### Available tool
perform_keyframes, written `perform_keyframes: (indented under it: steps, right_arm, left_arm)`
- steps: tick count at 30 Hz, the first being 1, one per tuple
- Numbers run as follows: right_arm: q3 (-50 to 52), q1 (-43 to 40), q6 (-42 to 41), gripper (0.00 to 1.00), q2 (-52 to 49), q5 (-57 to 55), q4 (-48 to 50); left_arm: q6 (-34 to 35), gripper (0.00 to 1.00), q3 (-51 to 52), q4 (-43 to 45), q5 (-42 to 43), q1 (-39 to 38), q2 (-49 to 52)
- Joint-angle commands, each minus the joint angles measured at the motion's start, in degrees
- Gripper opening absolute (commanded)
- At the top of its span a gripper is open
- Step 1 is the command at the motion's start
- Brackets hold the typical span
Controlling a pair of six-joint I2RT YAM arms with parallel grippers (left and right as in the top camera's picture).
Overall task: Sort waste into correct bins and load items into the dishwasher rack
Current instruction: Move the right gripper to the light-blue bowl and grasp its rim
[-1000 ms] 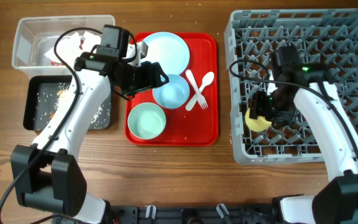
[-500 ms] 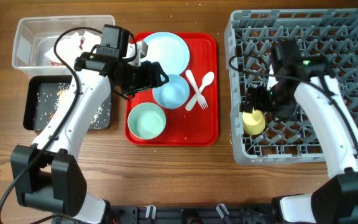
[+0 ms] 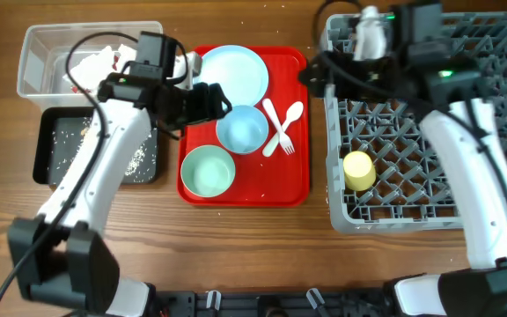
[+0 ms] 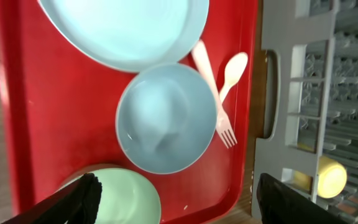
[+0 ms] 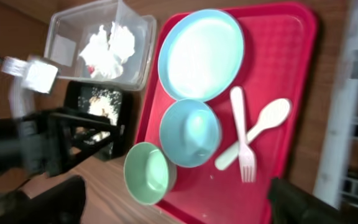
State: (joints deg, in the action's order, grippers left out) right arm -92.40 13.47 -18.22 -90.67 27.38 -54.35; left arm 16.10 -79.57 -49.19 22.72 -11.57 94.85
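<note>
The yellow cup (image 3: pixel 359 170) stands alone in the grey dishwasher rack (image 3: pixel 412 132), near its front left. My right gripper (image 3: pixel 318 72) is open and empty, raised over the gap between the rack and the red tray (image 3: pixel 297 180). My left gripper (image 3: pixel 211 101) is open and empty above the pale blue bowl (image 3: pixel 243 130). The pale blue plate (image 3: pixel 234 72), pale green bowl (image 3: pixel 208 171), white fork (image 3: pixel 274 123) and spoon (image 3: pixel 290 119) lie on the red tray. The stained napkin (image 3: pixel 95 66) is in the clear tub (image 3: pixel 38 53). Rice scraps (image 3: pixel 135 158) lie in the black tray (image 3: pixel 47 145).
The left wrist view shows the blue bowl (image 4: pixel 166 118), fork (image 4: pixel 213 99), spoon (image 4: pixel 232 68) and the rack's handle side (image 4: pixel 272 93) between my open fingers (image 4: pixel 182 205). The right wrist view shows the plate (image 5: pixel 201 53), both bowls and the tub (image 5: pixel 98 25).
My right gripper let go of the yellow cup, left it in the rack, and rose toward the rack's rear left. My left arm shifted slightly.
</note>
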Motion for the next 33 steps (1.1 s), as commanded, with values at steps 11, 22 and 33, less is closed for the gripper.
perform_keyframes:
  steps: [11, 22, 33]
  right_arm:
    - [-0.9, 19.8, -13.7, 0.73, -14.9, -22.4, 4.2]
    - [-0.9, 20.1, -16.5, 0.32, -27.0, -23.0, 3.7]
    - [0.2, 20.1, -17.0, 0.24, -30.3, -25.4, 3.8]
  left_arm:
    - [-2.0, 1.0, -2.2, -5.2, -4.4, 10.5, -9.0]
    - [0.0, 1.0, -2.2, -7.3, -10.8, 12.0, -8.9]
    - [-0.1, 1.0, -2.2, -7.3, -10.8, 12.0, -8.9]
